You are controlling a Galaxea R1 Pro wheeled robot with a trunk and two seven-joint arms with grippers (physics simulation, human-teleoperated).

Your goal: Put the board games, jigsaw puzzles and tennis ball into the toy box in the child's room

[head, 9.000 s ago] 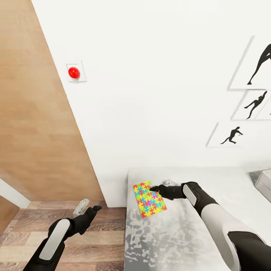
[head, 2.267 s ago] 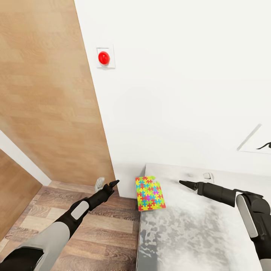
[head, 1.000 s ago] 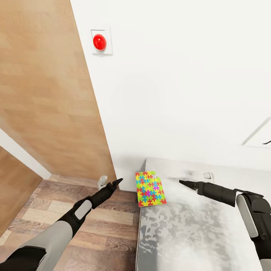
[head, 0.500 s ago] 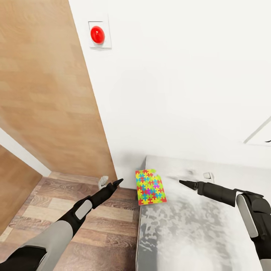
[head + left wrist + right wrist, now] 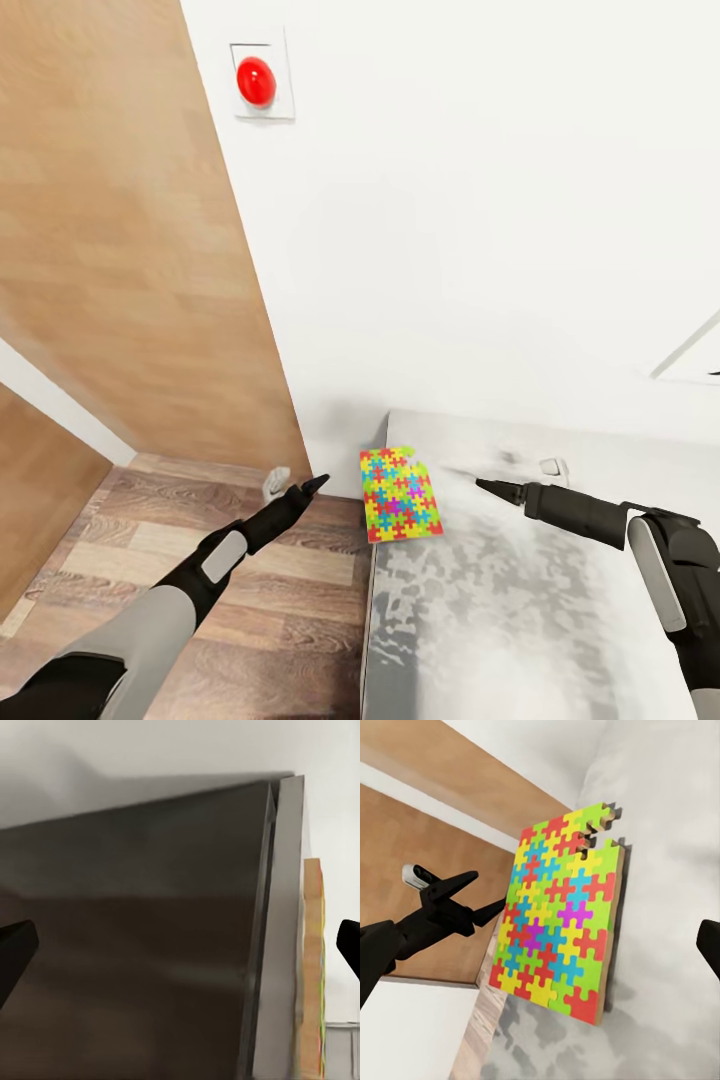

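Note:
One jigsaw puzzle, a thin multicoloured square, lies flat at the left end of the table, its left side overhanging the table's edge. In the right wrist view the jigsaw puzzle shows whole, with a notch at one corner. My left gripper is open beside the table's end, a little left of the overhang; the left wrist view shows the puzzle's brown edge above the table's dark side. My right gripper hovers open over the tabletop, right of the puzzle. The other toys, toy box and bed are out of view.
A white wall stands right behind the table, with a red button high up. A wooden door panel is at the left over the plank floor. A picture frame's corner shows at the right.
Since 9 s ago my right gripper has left the puzzle and drawn back right, and the left arm has reached toward the table end. Over the last second only the camera has shifted slightly.

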